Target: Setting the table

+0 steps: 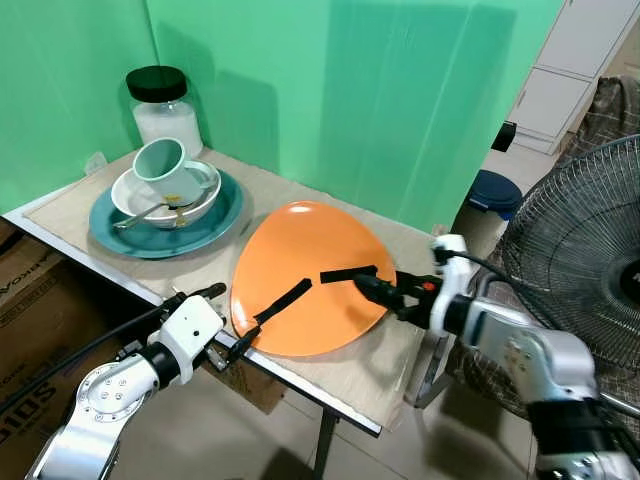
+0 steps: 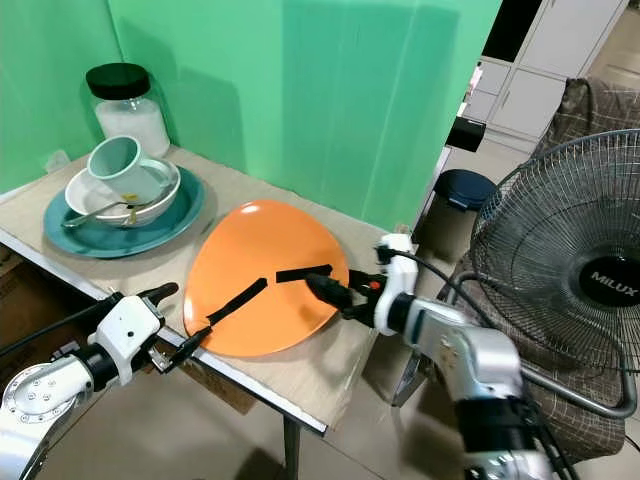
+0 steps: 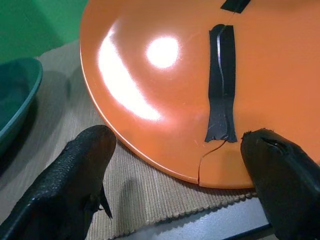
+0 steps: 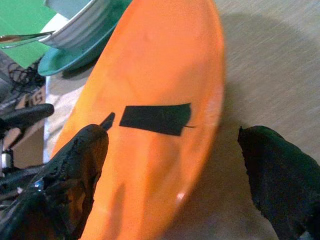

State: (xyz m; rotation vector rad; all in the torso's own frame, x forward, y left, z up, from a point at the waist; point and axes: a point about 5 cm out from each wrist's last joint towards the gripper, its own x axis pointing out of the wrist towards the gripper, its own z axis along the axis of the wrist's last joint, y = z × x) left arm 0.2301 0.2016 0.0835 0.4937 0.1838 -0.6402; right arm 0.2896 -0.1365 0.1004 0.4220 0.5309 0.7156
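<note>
The round orange plastic plate (image 1: 308, 270), patched with black tape strips (image 3: 221, 90), lies on the beige-matted table (image 1: 400, 370) near its front edge; the left tool (image 3: 175, 172) is spread wide, fingers straddling the cracked near rim without gripping; the right tool (image 4: 170, 165) is likewise released, fingers (image 4: 75, 165) either side of the plate's right rim; a teal plate (image 1: 165, 235) stacked with white bowl (image 1: 150, 200) and mug (image 1: 168, 172) sits behind on the left.

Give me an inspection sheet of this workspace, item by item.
Surface: table under a beige mat.
Job's things: orange plate, cracked at its near rim, two black tape strips; teal plate stacked with white bowl, mug, spoon.
Clutter: jar.
Grippers: left pincer open at the cracked rim; right pincer open at the plate's opposite edge.
Cables: black cable along left arm.
Surroundings: fan, green backdrop, cardboard box.
</note>
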